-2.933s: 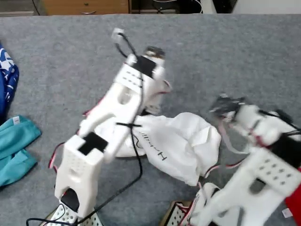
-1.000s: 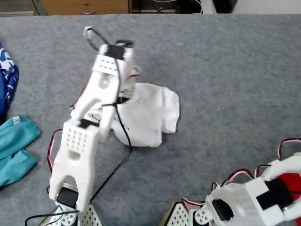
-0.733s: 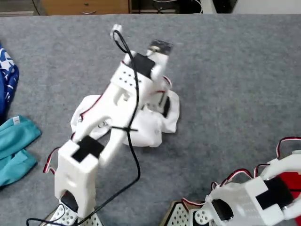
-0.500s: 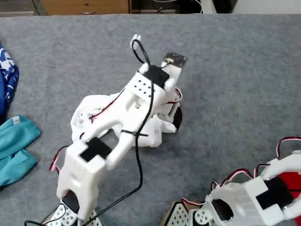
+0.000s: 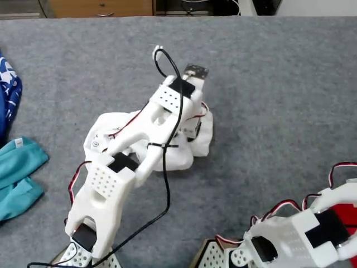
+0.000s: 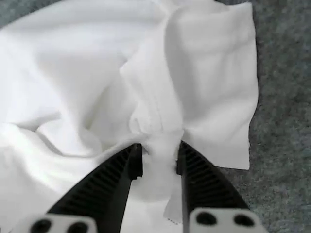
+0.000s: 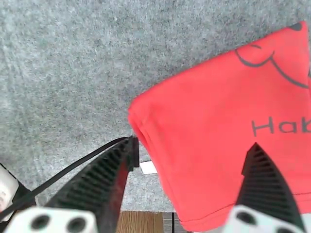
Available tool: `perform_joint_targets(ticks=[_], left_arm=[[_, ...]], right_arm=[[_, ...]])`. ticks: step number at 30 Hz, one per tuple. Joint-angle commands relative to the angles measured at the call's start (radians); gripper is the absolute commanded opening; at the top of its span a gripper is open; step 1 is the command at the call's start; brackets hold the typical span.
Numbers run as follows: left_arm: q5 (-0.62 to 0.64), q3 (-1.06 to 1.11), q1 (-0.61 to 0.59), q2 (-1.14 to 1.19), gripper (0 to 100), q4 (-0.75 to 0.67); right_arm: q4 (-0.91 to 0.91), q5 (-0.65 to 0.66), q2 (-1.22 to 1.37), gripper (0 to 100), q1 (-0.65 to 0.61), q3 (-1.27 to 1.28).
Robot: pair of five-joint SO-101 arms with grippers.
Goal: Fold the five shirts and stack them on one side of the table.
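— Where's the white shirt (image 6: 209, 73)?
— Crumpled near the middle of the grey tabletop (image 5: 279, 84), slightly toward its left edge.
— And the left gripper (image 6: 158, 150)?
— Right down on it, jaws drawn narrow, with a bunched fold of the cloth pinched between them.
— The right gripper (image 7: 193, 144)?
— Jaws spread wide, gripping nothing, over a red shirt (image 7: 228, 121) that lies by the front right corner.
— Anything further out?
— A teal shirt (image 5: 19, 173) at the left edge, and a blue patterned shirt (image 5: 8, 89) farther back along that edge. Both are well apart from the white one.
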Motion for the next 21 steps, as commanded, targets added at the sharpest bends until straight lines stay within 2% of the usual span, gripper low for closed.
perform_joint_targets(ticks=[1, 12, 21], left_arm=[[0.003, -0.049, -0.012, -0.013, 7, 0.003], [0.005, -0.066, -0.015, -0.016, 2, 0.018], [0.012, -0.516, -0.17, -0.085, 2, 0.227]], right_arm=[[0.009, -0.008, -0.004, 34.6, -0.007, -0.041], [0.009, -0.009, -0.004, 34.6, -0.007, -0.041], [0.012, -0.012, -0.01, 34.6, -0.039, -0.039]])
